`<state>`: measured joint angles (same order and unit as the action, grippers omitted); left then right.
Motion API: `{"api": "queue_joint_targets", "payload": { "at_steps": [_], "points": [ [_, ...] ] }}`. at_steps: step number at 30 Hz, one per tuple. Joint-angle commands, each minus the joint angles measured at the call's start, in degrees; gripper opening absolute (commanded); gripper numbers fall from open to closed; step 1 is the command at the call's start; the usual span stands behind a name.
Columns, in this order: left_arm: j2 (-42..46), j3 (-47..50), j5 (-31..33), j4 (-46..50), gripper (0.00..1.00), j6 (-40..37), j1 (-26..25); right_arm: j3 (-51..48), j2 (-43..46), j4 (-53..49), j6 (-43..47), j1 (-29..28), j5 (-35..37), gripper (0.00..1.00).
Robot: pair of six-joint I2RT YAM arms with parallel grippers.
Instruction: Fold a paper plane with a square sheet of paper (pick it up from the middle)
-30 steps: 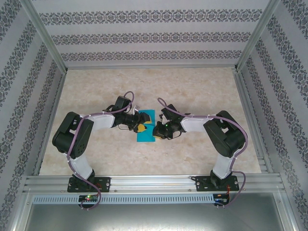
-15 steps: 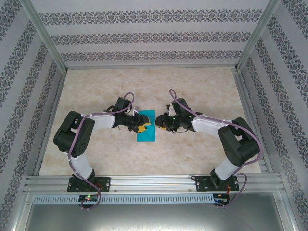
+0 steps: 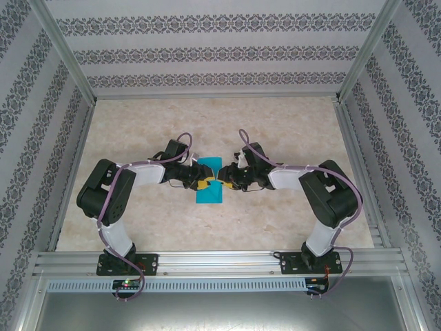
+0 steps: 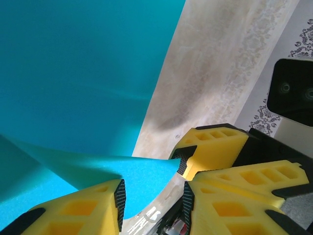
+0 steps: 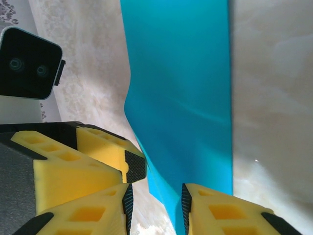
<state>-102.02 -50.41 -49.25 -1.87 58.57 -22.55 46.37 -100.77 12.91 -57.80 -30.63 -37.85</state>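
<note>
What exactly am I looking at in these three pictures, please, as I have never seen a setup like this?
The left arm and the right arm are robot arms bolted at the near edge of a beige marbled table. Each ends in a two-finger gripper with yellow fingers. The wide picture comes from a fixed camera above and behind them, and the two close-ups come from cameras on the wrists. A thin teal-blue sheet of paper lies between the arms. The left gripper and the right gripper reach it from either side, about halfway along. In both close-ups the fingers stand apart with a raised edge of the paper running between them, so neither is clamped on it yet.
</note>
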Motion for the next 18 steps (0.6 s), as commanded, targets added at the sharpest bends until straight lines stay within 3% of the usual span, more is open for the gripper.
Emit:
{"api": "queue_joint_targets", "payload": {
  "at_steps": [1, 18],
  "points": [
    [0.7, 0.5, 0.2, 1.3, 0.40, -1.4, -0.7, -0.2, -1.9, 3.6, -1.7, -0.6, -2.0, 0.31],
    [0.9, 0.4, 0.2, 1.9, 0.39, -1.5, -0.6, -0.8, -2.4, 4.6, -1.7, 0.0, -2.3, 0.13]
  ]
}}
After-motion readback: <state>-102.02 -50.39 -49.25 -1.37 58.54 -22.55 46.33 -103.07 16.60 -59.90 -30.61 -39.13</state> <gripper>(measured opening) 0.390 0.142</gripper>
